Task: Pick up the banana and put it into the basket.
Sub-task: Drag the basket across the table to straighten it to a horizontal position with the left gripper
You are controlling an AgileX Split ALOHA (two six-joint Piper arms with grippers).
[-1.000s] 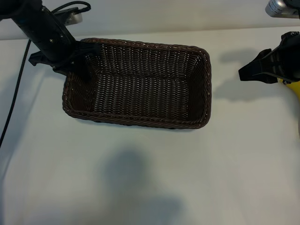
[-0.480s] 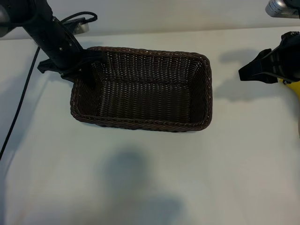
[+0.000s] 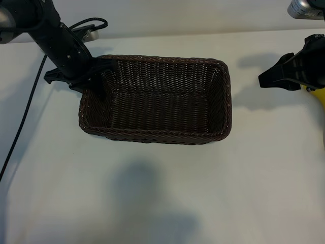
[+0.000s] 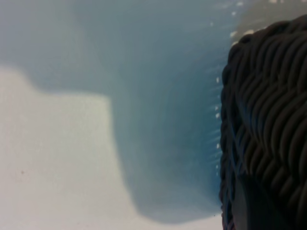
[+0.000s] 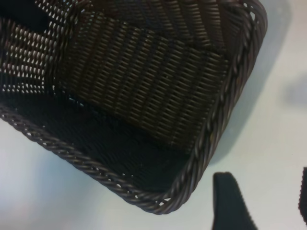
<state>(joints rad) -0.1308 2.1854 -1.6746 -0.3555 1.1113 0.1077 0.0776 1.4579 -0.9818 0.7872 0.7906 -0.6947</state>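
The dark brown wicker basket (image 3: 157,137) stands on the white table (image 3: 213,198), left of centre, with nothing inside. My left gripper (image 3: 95,77) is shut on the basket's left rim. The left wrist view shows the weave (image 4: 268,110) pressed close against a dark finger (image 4: 249,208). At the right edge my right gripper (image 3: 271,79) hovers open, apart from the basket, with only bare table between its fingers (image 5: 230,201). The basket's near corner (image 5: 211,139) fills the right wrist view. A yellow piece of the banana (image 3: 317,96) shows under the right arm; most of it is cut off.
A black cable (image 3: 23,122) trails down the table's left side. A grey device (image 3: 304,9) sits at the top right corner. A soft shadow (image 3: 147,198) falls on the table in front of the basket.
The left gripper has dragged the basket a little to the right and slightly toward the front. The right arm has not moved.
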